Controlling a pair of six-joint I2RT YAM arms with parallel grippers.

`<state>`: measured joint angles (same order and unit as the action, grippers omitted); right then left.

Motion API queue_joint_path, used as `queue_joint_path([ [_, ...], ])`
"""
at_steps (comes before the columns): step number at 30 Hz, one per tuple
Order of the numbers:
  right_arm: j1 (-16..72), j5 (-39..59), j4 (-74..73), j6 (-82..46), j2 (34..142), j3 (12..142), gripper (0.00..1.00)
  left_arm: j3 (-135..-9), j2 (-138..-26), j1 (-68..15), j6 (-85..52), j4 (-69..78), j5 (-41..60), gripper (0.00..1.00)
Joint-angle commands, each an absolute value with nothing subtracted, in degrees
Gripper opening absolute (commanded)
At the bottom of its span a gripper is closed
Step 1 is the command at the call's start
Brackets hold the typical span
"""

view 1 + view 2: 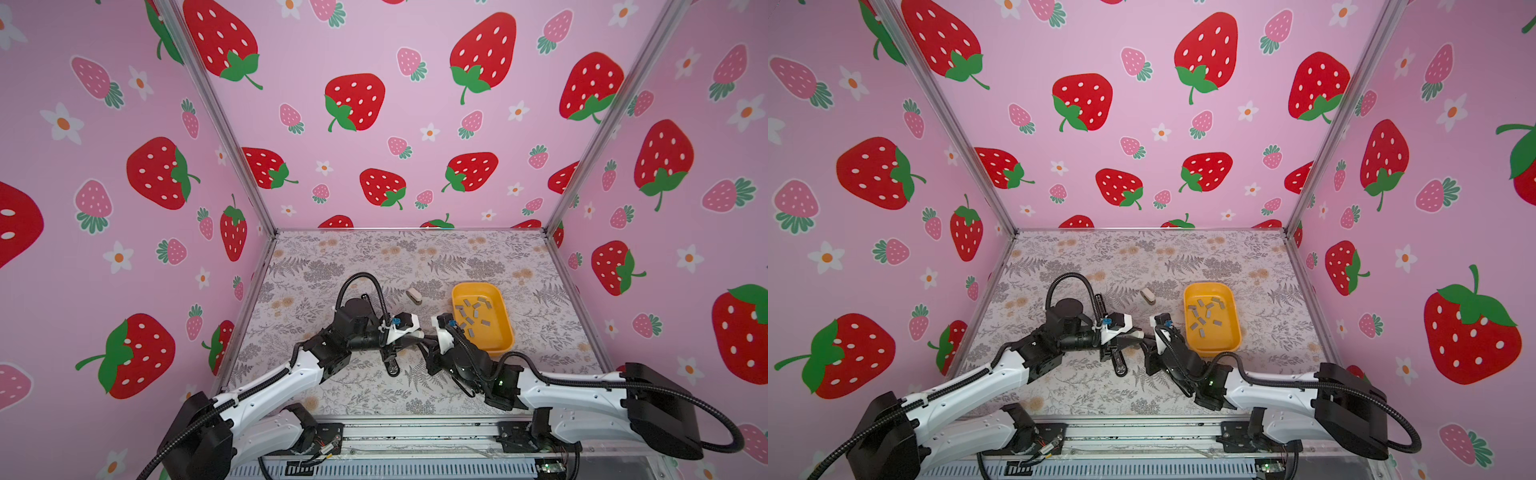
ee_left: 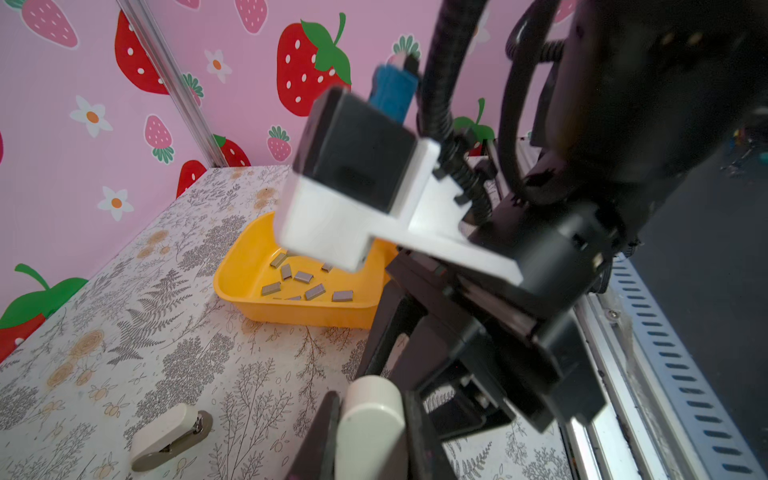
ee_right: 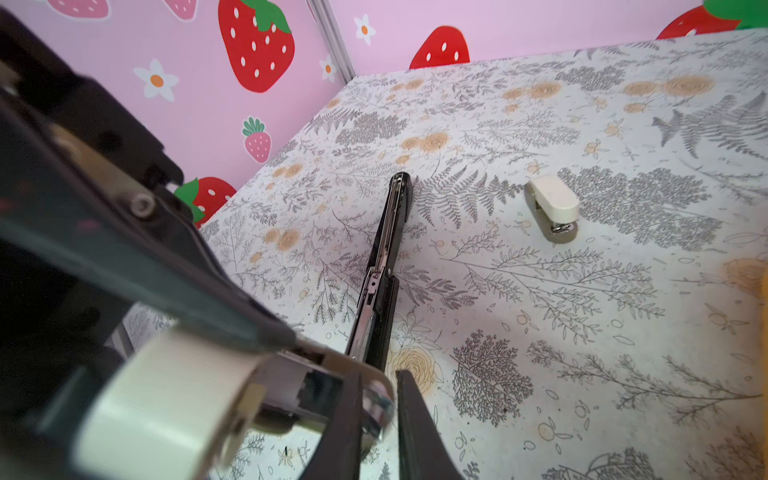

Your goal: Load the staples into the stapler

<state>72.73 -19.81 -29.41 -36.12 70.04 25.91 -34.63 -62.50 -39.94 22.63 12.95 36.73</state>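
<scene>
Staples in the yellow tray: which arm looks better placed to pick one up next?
Right, probably. The yellow tray with the staples sits just beside the right gripper, while the left gripper is shut on a cream stapler.

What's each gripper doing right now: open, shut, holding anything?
Left gripper: shut on the cream stapler.
Right gripper: jaws narrow around that stapler's metal nose; grip cannot be told.
</scene>
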Motion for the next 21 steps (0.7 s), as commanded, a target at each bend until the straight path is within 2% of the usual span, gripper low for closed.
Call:
queue_joint_path([
  [1,73.6,-18.5,-30.2,-36.2,72.1,28.8,0.19,-35.2,-63.0,-40.3,19.9,19.2,40.7,0.00],
  [5,74.6,-18.9,-32.5,-33.5,72.1,29.1,0.20,-34.9,-63.7,-40.3,19.3,20.3,39.2,0.00],
  [10,74.5,-23.2,-34.4,-29.9,67.2,24.0,0.30,-35.7,-63.6,-40.3,20.1,18.0,38.8,0.00],
  [13,74.3,-25.0,-34.7,-26.9,61.3,19.9,0.40,-36.2,-63.1,-40.3,20.3,16.5,39.2,0.00],
  [16,74.4,-24.4,-35.0,-22.2,54.6,15.9,0.53,-36.4,-62.2,-40.3,20.4,15.4,40.9,0.00],
  [21,74.4,-19.2,-35.6,-15.1,48.6,12.6,0.85,-37.4,-61.0,-40.3,21.9,11.3,43.0,0.00],
])
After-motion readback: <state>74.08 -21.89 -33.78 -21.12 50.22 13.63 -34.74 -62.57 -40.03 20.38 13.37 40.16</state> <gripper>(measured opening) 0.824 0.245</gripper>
